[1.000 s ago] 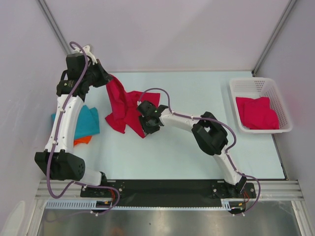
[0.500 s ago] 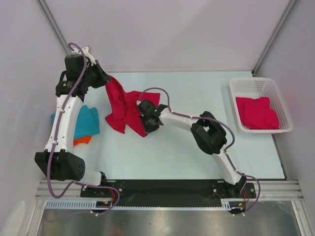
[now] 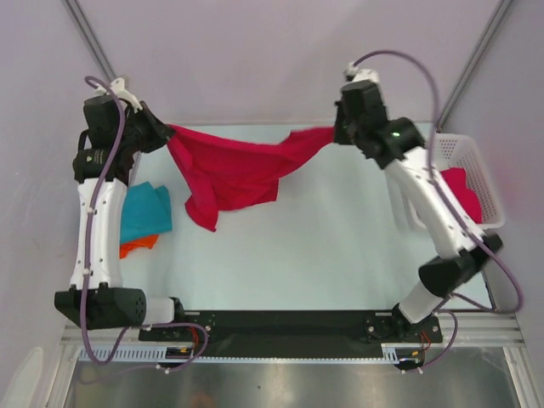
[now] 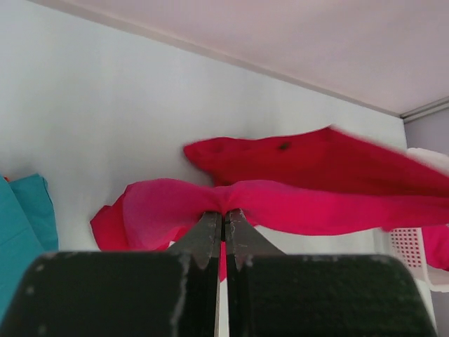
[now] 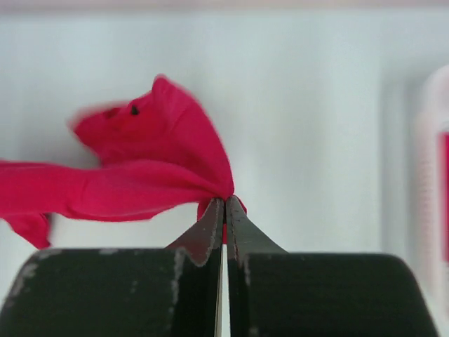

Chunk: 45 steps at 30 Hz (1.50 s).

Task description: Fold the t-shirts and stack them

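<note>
Left hand (image 4: 223, 213), right hand (image 5: 224, 201) pinch red t-shirt (image 3: 238, 166) (basket (image 3: 460, 145) half hidden).

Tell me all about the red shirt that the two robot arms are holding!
The red shirt is soft crimson cloth, rumpled and unfolded. It hangs stretched across the back of the table between two shut grippers. The left gripper pinches one end and the right gripper pinches the other. Its middle sags and a loose part droops lower. Whether that part touches the table I cannot tell.
</note>
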Tool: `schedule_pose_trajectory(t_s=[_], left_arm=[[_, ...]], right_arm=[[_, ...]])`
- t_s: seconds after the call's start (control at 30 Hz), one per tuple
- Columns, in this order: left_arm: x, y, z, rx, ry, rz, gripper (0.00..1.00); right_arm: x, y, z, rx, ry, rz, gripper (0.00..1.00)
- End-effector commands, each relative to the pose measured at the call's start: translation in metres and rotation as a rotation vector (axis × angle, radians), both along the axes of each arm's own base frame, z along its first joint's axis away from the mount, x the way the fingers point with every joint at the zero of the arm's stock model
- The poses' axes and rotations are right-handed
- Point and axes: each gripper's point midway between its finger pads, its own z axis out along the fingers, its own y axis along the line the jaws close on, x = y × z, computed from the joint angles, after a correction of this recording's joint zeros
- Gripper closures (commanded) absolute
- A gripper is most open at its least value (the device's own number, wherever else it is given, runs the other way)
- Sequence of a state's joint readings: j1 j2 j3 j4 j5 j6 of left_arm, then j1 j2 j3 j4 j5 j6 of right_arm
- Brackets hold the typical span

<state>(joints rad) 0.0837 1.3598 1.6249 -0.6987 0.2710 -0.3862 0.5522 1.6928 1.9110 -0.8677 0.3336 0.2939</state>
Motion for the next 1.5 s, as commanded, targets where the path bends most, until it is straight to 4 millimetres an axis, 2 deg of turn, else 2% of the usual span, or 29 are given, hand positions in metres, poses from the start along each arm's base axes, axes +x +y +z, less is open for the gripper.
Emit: schedule_pose_trajectory(t_s=[0.0,0.13,0.17,0.23,0.3,0.33,0.47,0.53,0.67,0.77,0.8,0.83,0.87,0.9,0.93,0.97,1.0,1.03,1.07,1.1,1.13,1.2,1.23,1.27,1.3,1.33,1.37,1.4,1.47], left_arm=[[-0.036,-0.010,0.069,-0.066,-0.174,-0.004,1.00],[-0.071,-0.016,0.099,-0.103,-0.238,-0.008,1.00],[-0.087,-0.018,0.114,-0.108,-0.280,-0.010,1.00],[-0.105,-0.021,0.129,-0.124,-0.321,-0.006,1.00],[-0.123,-0.022,0.138,-0.124,-0.335,-0.004,1.00],[-0.131,-0.022,0.151,-0.116,-0.365,-0.004,1.00],[-0.123,-0.024,0.155,-0.106,-0.341,-0.029,1.00],[-0.104,-0.024,0.145,-0.111,-0.305,-0.033,1.00],[-0.056,-0.024,0.120,-0.117,-0.240,-0.060,1.00],[-0.005,-0.027,0.087,-0.137,-0.149,-0.106,1.00],[0.008,-0.027,0.082,-0.138,-0.144,-0.118,1.00],[0.032,-0.026,0.065,-0.146,-0.103,-0.124,1.00],[0.045,-0.026,0.058,-0.146,-0.089,-0.129,1.00],[0.056,-0.025,0.052,-0.152,-0.076,-0.130,1.00],[0.068,-0.028,0.062,-0.156,-0.097,-0.155,1.00],[0.094,-0.026,0.038,-0.165,-0.040,-0.157,1.00],[0.104,-0.026,0.027,-0.177,0.007,-0.156,1.00],[0.110,-0.030,0.057,-0.180,-0.064,-0.186,1.00],[0.132,-0.031,0.037,-0.216,-0.015,-0.192,1.00],[0.133,-0.033,0.045,-0.235,-0.023,-0.201,1.00],[0.133,-0.035,0.074,-0.244,-0.098,-0.213,1.00],[0.128,-0.040,0.105,-0.283,-0.183,-0.224,1.00],[0.126,-0.039,0.108,-0.295,-0.191,-0.215,1.00],[0.121,-0.042,0.127,-0.312,-0.245,-0.225,1.00],[0.101,-0.045,0.152,-0.310,-0.299,-0.239,1.00],[0.094,-0.046,0.158,-0.314,-0.309,-0.243,1.00],[0.084,-0.049,0.166,-0.315,-0.322,-0.259,1.00],[0.064,-0.051,0.184,-0.303,-0.360,-0.268,1.00],[0.054,-0.050,0.176,-0.275,-0.341,-0.261,1.00]], right_arm=[[-0.058,-0.069,0.122,-0.014,-0.230,-0.117,1.00],[-0.099,-0.101,0.177,0.046,-0.346,-0.160,1.00],[-0.107,-0.106,0.183,0.058,-0.362,-0.169,1.00],[-0.129,-0.121,0.199,0.089,-0.401,-0.185,1.00],[-0.140,-0.129,0.206,0.109,-0.423,-0.196,1.00],[-0.146,-0.133,0.212,0.124,-0.441,-0.196,1.00],[-0.141,-0.135,0.220,0.111,-0.465,-0.214,1.00],[-0.130,-0.138,0.220,0.083,-0.462,-0.236,1.00],[-0.085,-0.138,0.204,0.074,-0.418,-0.246,1.00],[-0.041,-0.146,0.190,0.082,-0.388,-0.266,1.00],[-0.016,-0.143,0.175,0.076,-0.353,-0.269,1.00],[-0.004,-0.142,0.170,0.085,-0.339,-0.259,1.00],[0.005,-0.152,0.178,0.092,-0.364,-0.284,1.00],[0.031,-0.151,0.159,0.074,-0.324,-0.287,1.00],[0.039,-0.153,0.160,0.075,-0.332,-0.291,1.00],[0.051,-0.160,0.157,0.063,-0.328,-0.305,1.00],[0.051,-0.162,0.173,0.070,-0.372,-0.309,1.00],[0.066,-0.165,0.162,0.051,-0.354,-0.321,1.00],[0.066,-0.171,0.166,0.034,-0.366,-0.332,1.00],[0.064,-0.175,0.176,0.030,-0.397,-0.338,1.00],[0.057,-0.183,0.188,0.020,-0.427,-0.363,1.00],[0.044,-0.195,0.209,0.010,-0.486,-0.388,1.00],[0.027,-0.203,0.225,0.004,-0.525,-0.413,1.00],[0.015,-0.208,0.239,0.001,-0.563,-0.429,1.00],[0.003,-0.214,0.250,-0.018,-0.591,-0.444,1.00],[-0.009,-0.221,0.259,-0.030,-0.615,-0.476,1.00],[-0.038,-0.228,0.282,-0.019,-0.679,-0.496,1.00],[-0.048,-0.232,0.287,-0.025,-0.693,-0.510,1.00],[-0.071,-0.241,0.287,-0.035,-0.693,-0.543,1.00]])
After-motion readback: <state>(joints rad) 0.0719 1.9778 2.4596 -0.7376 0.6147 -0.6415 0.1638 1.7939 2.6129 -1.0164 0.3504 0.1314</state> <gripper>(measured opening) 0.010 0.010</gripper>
